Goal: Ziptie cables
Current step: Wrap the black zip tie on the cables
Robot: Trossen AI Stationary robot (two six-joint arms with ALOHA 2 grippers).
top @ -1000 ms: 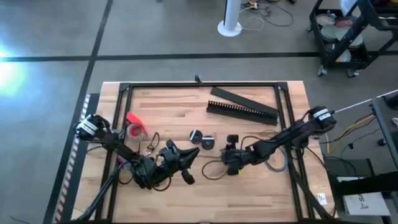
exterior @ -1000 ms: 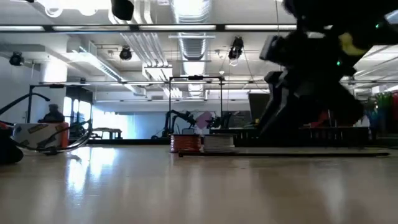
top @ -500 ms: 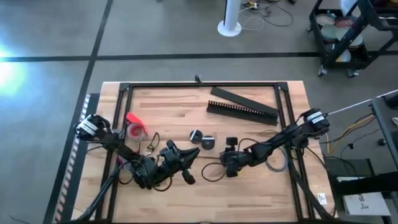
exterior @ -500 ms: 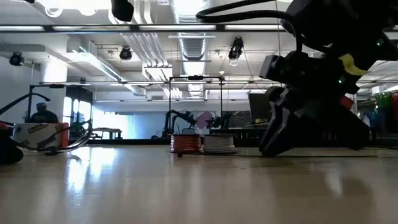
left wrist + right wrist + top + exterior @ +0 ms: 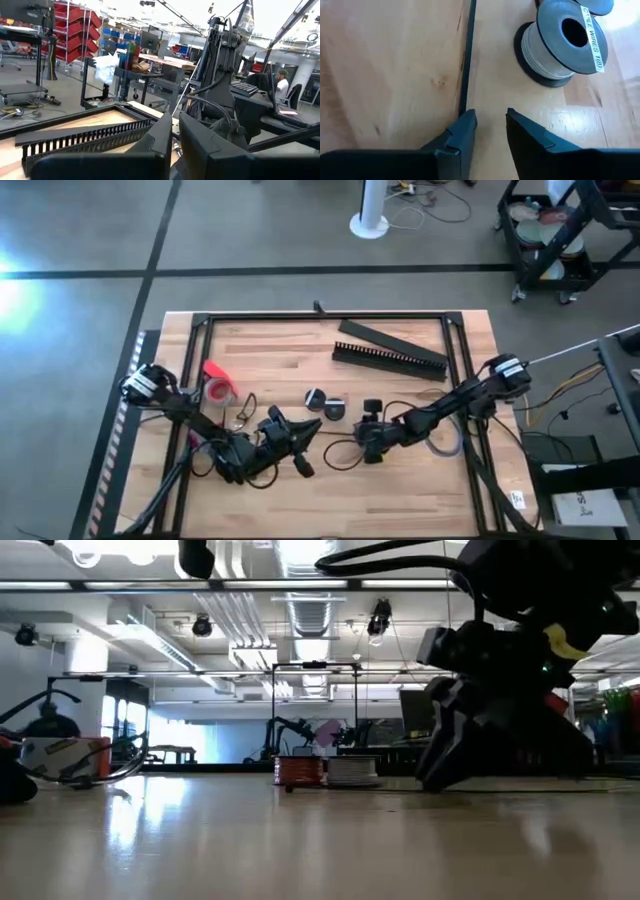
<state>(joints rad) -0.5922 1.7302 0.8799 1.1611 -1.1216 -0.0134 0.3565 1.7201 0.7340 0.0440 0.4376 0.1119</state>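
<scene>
Two dark arms share our wooden counter (image 5: 270, 355), a pale butcher-block top bounded by a black frame, standing on grey concrete floor crossed by dark lines. In the low view the room behind is a bright workshop with ceiling ducts and lamps, and a seated person at the far left.

Open wood lies in the upper left and along the bottom of the high view; the upper right holds the comb-toothed duct (image 5: 390, 358) with a flat black bar (image 5: 385, 336) just above it. Red tape (image 5: 217, 383) sits at the left, and two small spools (image 5: 325, 403) near the middle.

Our right pincer (image 5: 489, 130) is low over the counter at centre right of the high view (image 5: 368, 442), its fingers slightly parted and holding nothing. In its wrist view the ziptie (image 5: 467, 55), a thin straight black strip with fine teeth, lies flat on the wood and runs from the frame's top down to the left fingertip (image 5: 465, 125); a wire spool (image 5: 563, 42) with a white label stands to the upper right. A thin black wire loop (image 5: 343, 456) lies beside this pincer, and the grey coil (image 5: 447, 442) lies under the right arm.

Our left pincer (image 5: 285, 432) is at lower left centre, fingers narrowly apart around nothing.
</scene>
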